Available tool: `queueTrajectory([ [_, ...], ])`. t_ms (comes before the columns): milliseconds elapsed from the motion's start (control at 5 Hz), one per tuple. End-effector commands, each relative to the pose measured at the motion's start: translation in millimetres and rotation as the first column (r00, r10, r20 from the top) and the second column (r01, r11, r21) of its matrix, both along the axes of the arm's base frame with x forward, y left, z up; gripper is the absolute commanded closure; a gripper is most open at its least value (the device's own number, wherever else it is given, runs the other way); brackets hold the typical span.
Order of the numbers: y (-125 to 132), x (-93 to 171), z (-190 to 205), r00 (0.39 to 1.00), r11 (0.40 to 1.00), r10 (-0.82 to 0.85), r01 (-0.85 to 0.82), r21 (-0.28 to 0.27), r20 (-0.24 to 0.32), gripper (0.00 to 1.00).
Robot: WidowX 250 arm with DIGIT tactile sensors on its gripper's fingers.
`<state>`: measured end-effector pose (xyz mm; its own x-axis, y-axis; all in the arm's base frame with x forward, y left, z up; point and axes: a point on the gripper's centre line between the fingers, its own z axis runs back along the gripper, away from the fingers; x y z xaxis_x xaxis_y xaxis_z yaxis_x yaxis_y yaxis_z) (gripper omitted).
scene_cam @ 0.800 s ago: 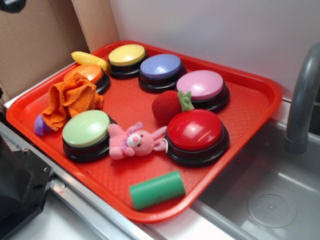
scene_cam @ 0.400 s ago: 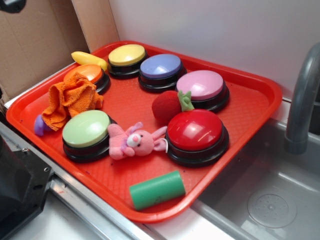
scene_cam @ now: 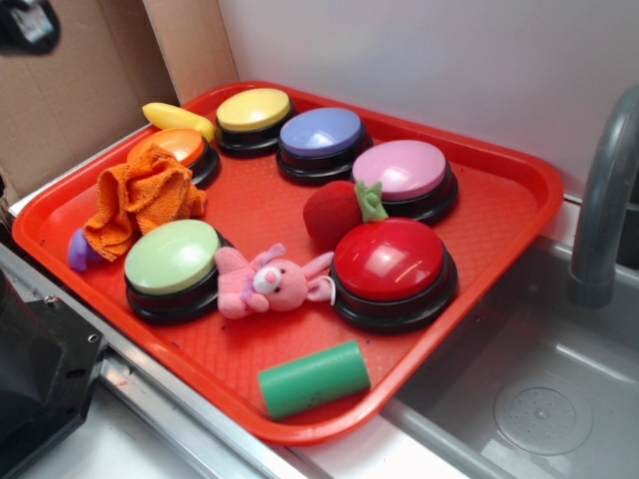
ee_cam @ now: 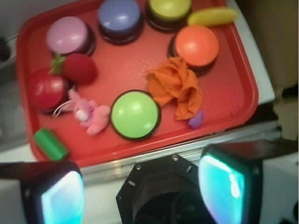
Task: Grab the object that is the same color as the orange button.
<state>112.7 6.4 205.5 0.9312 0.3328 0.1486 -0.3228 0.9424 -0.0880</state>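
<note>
The orange cloth point(scene_cam: 145, 200) lies crumpled on the red tray point(scene_cam: 499, 165), at its left side. It touches the orange button point(scene_cam: 172, 147) behind it and lies next to the green button point(scene_cam: 172, 256). In the wrist view the cloth point(ee_cam: 177, 91) lies just below the orange button point(ee_cam: 196, 45). My gripper point(ee_cam: 142, 186) is open and empty. It hangs high above the near edge of the tray, well clear of the cloth. In the exterior view only a dark part of the arm point(scene_cam: 28, 22) shows, at the top left corner.
The tray also holds yellow point(scene_cam: 254, 109), purple point(scene_cam: 320, 132), pink point(scene_cam: 400, 169) and red point(scene_cam: 388, 258) buttons. With them are a yellow banana toy point(scene_cam: 178, 119), a strawberry point(scene_cam: 332, 212), a pink rabbit point(scene_cam: 268, 282) and a green cylinder point(scene_cam: 314, 378). A sink with a faucet point(scene_cam: 602, 200) is at the right.
The dark arm part at the top left of the exterior view has come a little further into the frame. Nothing on the tray has moved.
</note>
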Motion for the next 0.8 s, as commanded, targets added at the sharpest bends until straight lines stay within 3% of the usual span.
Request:
queueTrajectory([
  [0, 33.4, 32.7, -45.4, 0.967, 0.968, 0.25, -0.251, 0.018, 0.053, 0.0],
  [200, 47.5, 43.8, -73.0, 0.951, 0.95, 0.307, -0.309, 0.051, 0.04, 0.0],
  [600, 67.3, 61.7, -126.2, 0.92, 0.915, 0.386, -0.391, 0.098, 0.068, 0.0],
])
